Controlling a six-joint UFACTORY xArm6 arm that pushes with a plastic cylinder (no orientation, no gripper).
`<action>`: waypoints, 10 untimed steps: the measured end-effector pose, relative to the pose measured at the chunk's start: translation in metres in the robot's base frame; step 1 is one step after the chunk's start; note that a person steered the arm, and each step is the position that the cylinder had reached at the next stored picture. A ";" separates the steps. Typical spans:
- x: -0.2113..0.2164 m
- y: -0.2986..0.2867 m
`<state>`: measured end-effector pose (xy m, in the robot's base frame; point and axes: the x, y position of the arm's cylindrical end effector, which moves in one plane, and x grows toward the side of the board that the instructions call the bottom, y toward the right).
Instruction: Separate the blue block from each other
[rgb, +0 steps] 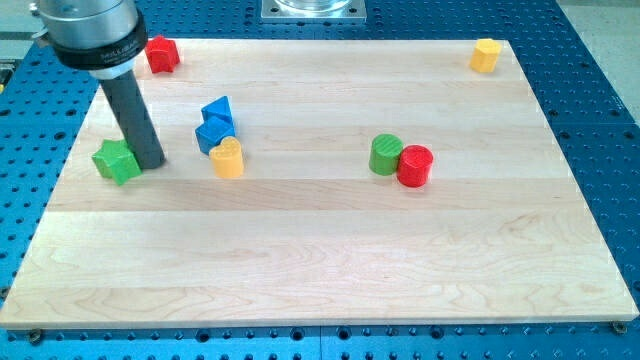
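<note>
Two blue blocks touch each other left of centre: a blue triangular block (217, 110) sits just above a blue block (211, 134). A yellow heart-shaped block (228, 158) touches the lower blue block on its lower right. My tip (150, 162) stands on the board to the left of the blue pair, about a block's width away, right beside a green star-shaped block (116, 161).
A red block (162, 54) lies at the top left, a yellow block (485, 56) at the top right. A green cylinder (385, 155) and a red cylinder (414, 166) touch right of centre. The wooden board (320, 260) ends at blue perforated table.
</note>
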<state>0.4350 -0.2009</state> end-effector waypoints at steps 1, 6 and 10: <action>0.001 -0.003; -0.058 0.050; -0.058 0.171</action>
